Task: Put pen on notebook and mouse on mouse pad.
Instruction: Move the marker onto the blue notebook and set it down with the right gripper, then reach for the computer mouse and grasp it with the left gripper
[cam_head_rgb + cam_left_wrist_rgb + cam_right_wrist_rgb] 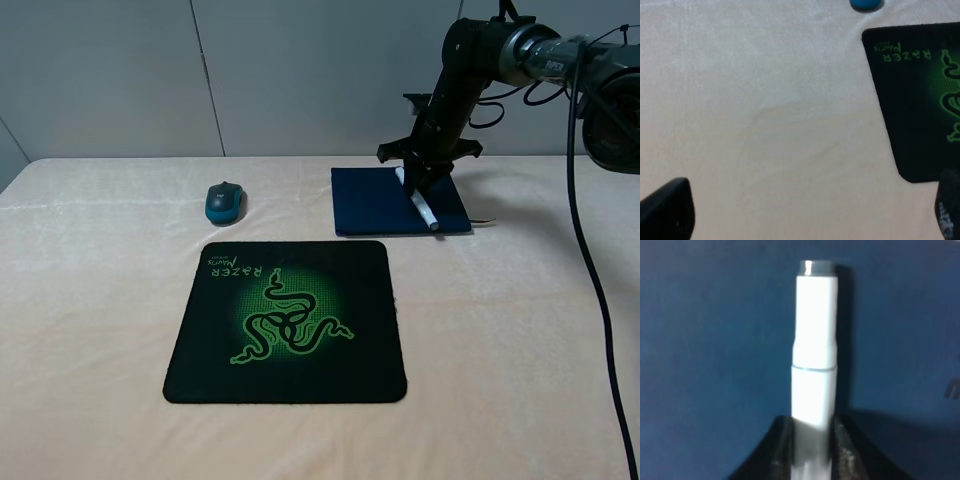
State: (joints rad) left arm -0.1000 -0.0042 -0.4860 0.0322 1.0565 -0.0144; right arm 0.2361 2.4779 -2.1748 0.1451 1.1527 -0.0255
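A: Nearest lies the Razer mouse pad [290,320], flat on the counter [520,360]. Where's the mouse [224,202]?

B: Off it, on the counter just behind the pad's far left corner. The left gripper [807,212] hangs spread wide and empty over bare counter. The mouse lies ahead of it, past the pad's corner, so I judge that arm the nearer one.

A: And to the right?

B: The right gripper [812,455] pinches the pen [812,350] near its middle, low over the notebook [370,200]. The pen's long axis slants toward the notebook's front right corner, its tip at the cover. Letting go looks like the next move.
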